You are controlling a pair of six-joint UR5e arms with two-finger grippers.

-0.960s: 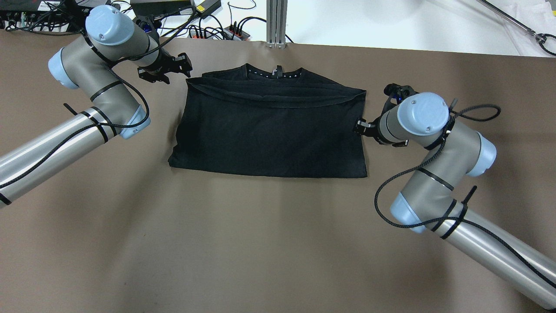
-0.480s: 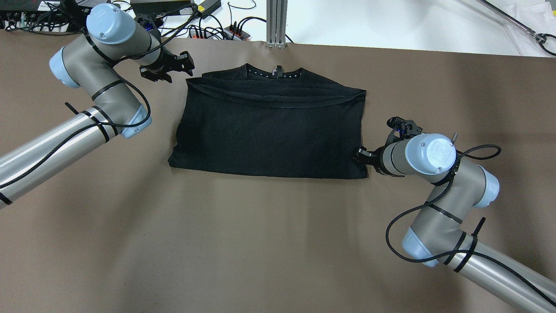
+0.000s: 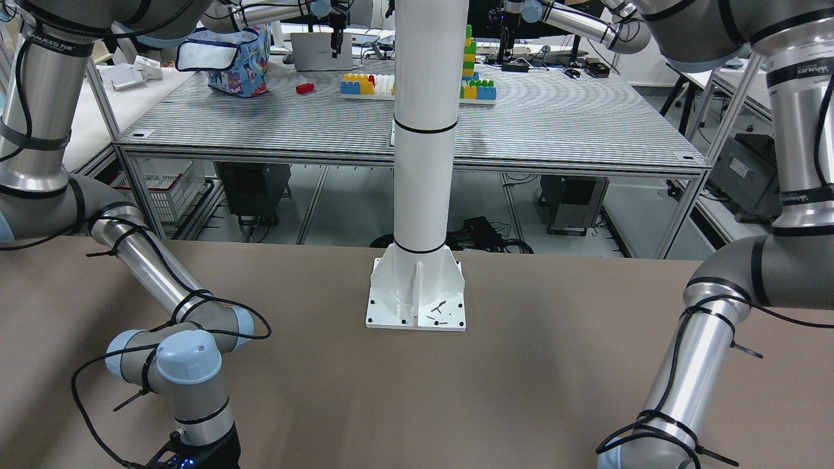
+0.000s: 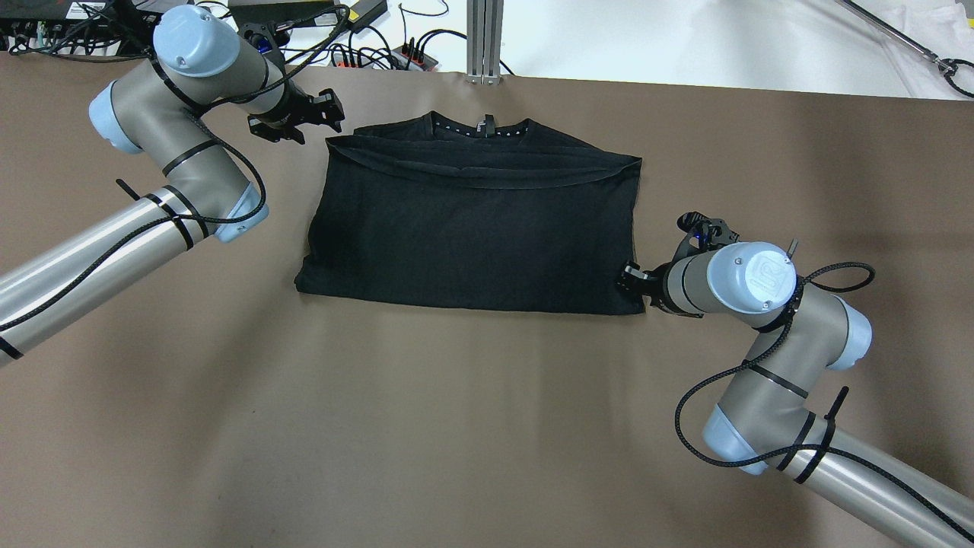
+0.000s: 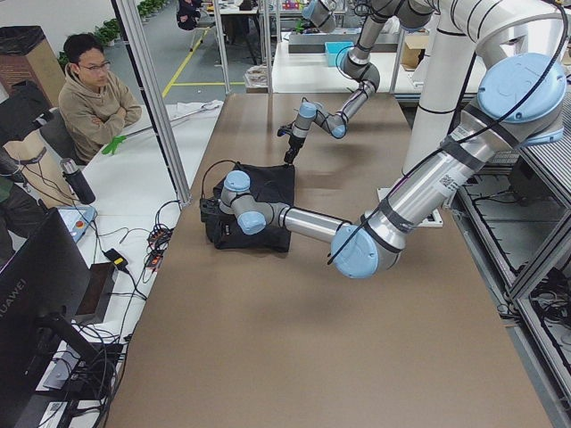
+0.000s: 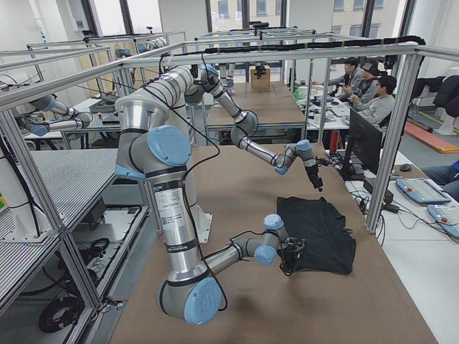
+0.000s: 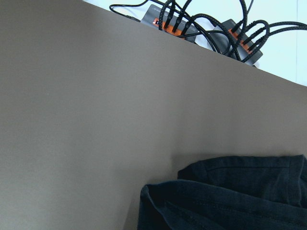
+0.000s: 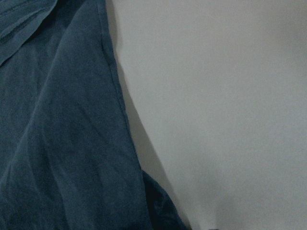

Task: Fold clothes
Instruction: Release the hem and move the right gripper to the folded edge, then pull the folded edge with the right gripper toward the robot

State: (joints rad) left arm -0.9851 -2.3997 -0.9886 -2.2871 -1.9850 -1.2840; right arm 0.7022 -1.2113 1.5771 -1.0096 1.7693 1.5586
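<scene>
Since the black garment (image 4: 472, 228) lies on the table (image 4: 487, 426) folded once, I judge further folds remain; left gripper (image 4: 313, 120) gapes empty off its far-left corner, right gripper (image 4: 630, 278) sits at its near-right corner, grip unreadable.

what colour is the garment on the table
The garment is plain black, unpatterned; overhead exterior view shows it best.
</scene>
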